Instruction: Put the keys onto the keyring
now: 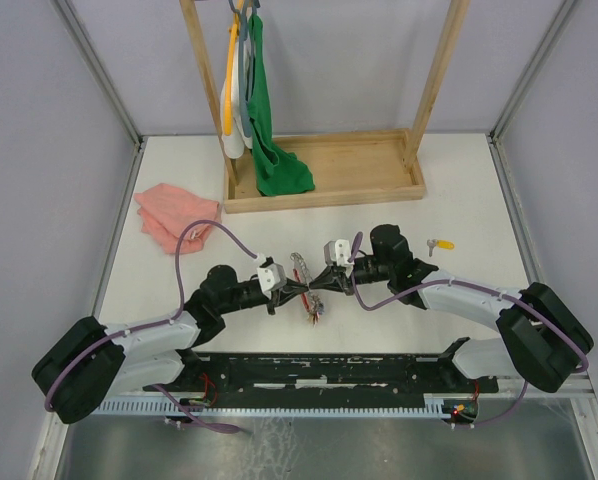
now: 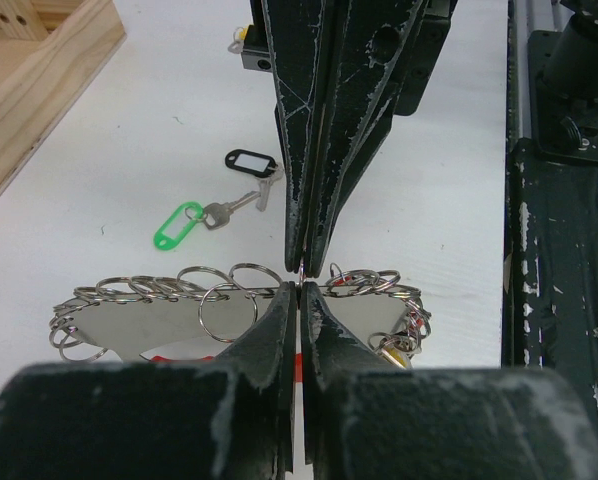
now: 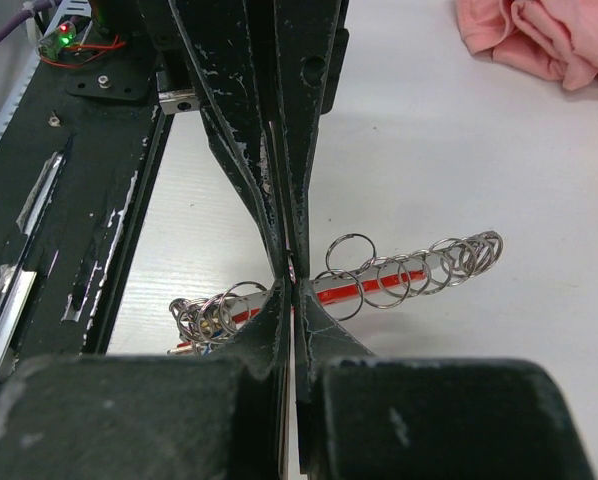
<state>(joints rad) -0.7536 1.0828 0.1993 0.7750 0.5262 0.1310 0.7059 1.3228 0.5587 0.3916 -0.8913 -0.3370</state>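
Scuffed black left fingers (image 2: 269,335) and right fingers (image 3: 324,335) both pinch the thin red-and-grey loop keyring (image 1: 300,268) at the white tabletop's (image 1: 459,200) centre. Light, springy and slippery, it likely holds best on bare loop between its rings. A yellow-tagged silver key (image 1: 441,244) lies loose at two o'clock and a crumpled pink cloth (image 1: 174,215) at ten, neither obstructing.

Keyring (image 3: 379,285): shiny metal rings, glossy red strip.
Keys (image 2: 219,212) beyond the jaws: bright metal, glossy plastic tags.
Jaws: black, matt, scuffed.
Tabletop (image 2: 129,130): white, matt, smooth.
Cloth (image 3: 539,40): pink, soft.
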